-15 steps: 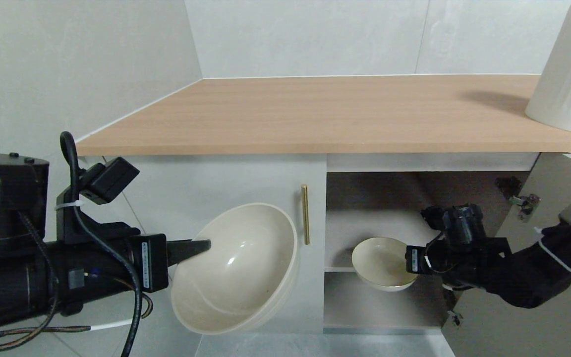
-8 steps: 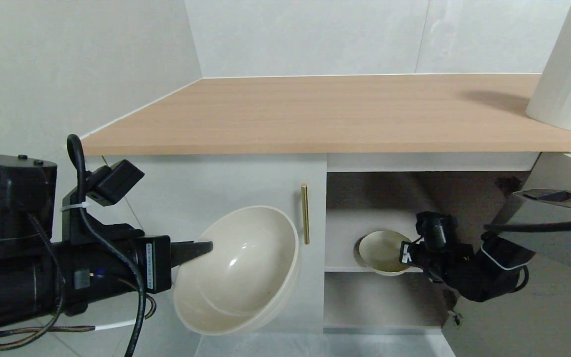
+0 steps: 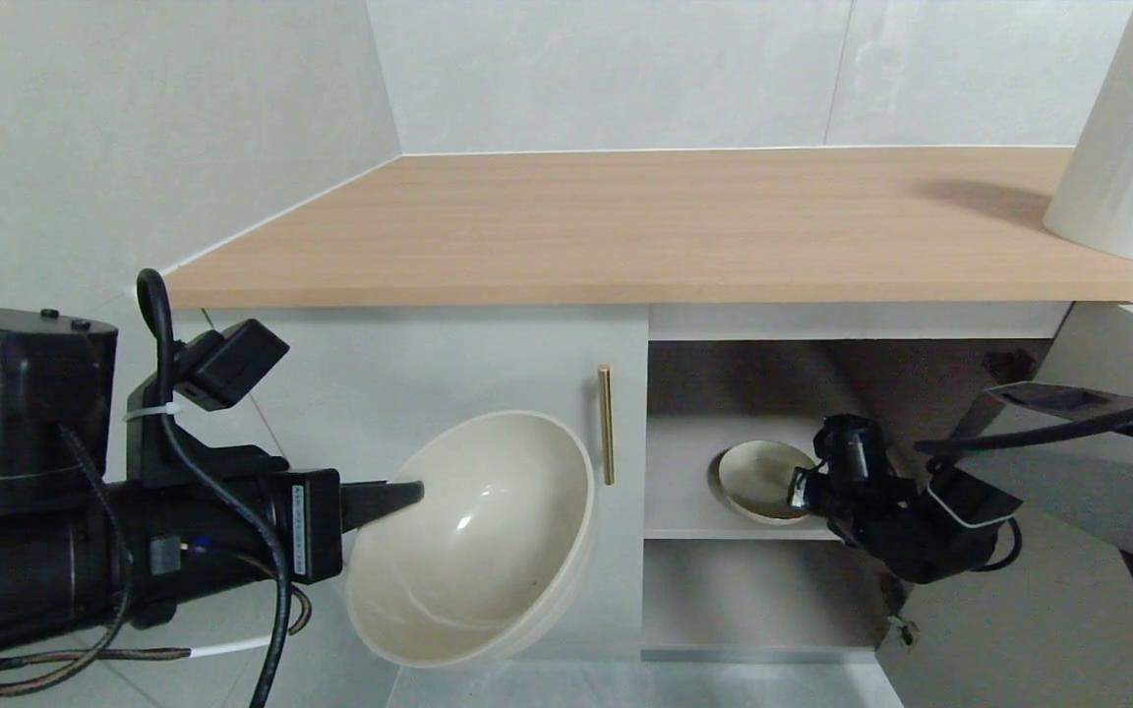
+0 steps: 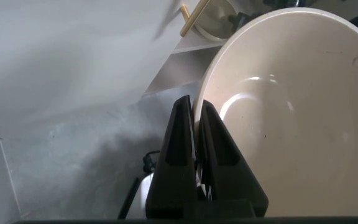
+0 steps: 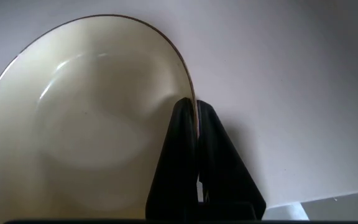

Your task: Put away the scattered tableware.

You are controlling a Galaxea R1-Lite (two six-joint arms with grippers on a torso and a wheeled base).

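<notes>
left claw (image 3: pixel 412 489) clamps large bowl (image 3: pixel 488 551); right claw (image 3: pixel 799 489), small bowl (image 3: pixel 758 479); only the large one tipped steeply

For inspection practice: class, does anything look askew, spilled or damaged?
Nothing spilled or broken. Only one bowl is askew: the large bowl hangs steeply tilted from the left pincer, and the small bowl sits about level in the right pincer on the cabinet shelf.

Soft, even light is falling from overhead, making the worktop (image 3: pixel 626 226) bright while the open cabinet (image 3: pixel 822 379) is sitting in shade inside. The lampshade (image 3: pixel 1132 147) is casting a faint shadow on the wood. Small glare spots are glinting inside the large bowl (image 3: pixel 468 541), and softer ones in the small bowl (image 5: pixel 86 106).
</notes>
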